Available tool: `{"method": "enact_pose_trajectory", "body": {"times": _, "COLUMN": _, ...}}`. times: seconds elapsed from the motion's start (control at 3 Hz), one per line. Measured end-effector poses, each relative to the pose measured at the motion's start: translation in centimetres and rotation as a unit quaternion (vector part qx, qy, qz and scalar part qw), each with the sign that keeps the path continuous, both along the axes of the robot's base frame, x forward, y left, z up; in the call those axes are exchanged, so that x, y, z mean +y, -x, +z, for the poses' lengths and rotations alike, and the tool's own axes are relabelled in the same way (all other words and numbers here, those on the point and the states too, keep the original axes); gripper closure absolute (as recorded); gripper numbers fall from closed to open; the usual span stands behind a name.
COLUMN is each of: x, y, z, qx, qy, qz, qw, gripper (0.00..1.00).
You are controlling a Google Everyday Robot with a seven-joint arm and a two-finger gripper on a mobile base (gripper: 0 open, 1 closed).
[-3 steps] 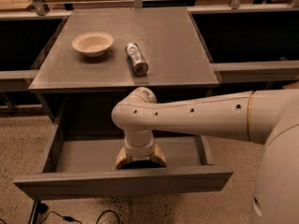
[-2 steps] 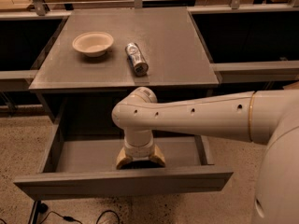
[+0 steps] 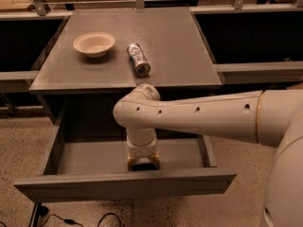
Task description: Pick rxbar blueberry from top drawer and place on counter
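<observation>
Grey and pulled wide open, the top drawer (image 3: 123,186) has my arm (image 3: 199,117) reaching down into it. The gripper (image 3: 143,163) sits low at the drawer's front middle. Its tan fingertips (image 3: 131,162) stand closer together than a second ago, pinching a small dark shape on the drawer floor, the rxbar blueberry (image 3: 143,167). I can read no lettering on it. On the counter (image 3: 180,46) the paper bowl (image 3: 94,43) and the silver can (image 3: 138,59) lie unmoved. The can's label is unreadable.
</observation>
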State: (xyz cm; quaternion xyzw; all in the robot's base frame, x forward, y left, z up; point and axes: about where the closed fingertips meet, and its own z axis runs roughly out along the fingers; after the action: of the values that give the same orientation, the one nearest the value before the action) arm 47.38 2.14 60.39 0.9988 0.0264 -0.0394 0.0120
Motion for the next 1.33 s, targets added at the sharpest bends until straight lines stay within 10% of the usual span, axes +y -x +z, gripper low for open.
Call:
{"method": "enact_pose_trajectory", "body": {"times": 0.67, "x": -1.9, "y": 0.7, "z": 3.2, "qx": -0.034, "qy": -0.015, "qz": -0.005, "qw": 0.9993, "gripper": 1.00}}
{"method": "enact_pose_trajectory", "body": {"times": 1.0, "x": -6.5, "y": 1.4, "z": 11.0, "qx": -0.089, "qy": -0.032, "qz": -0.010, "qw": 0.9955, "gripper": 1.00}}
{"method": "enact_pose_trajectory", "body": {"times": 1.33, "x": -10.4, "y": -0.8, "z": 18.7, "qx": -0.094, "qy": -0.047, "qz": 0.009, "qw": 0.9945, "gripper": 1.00}}
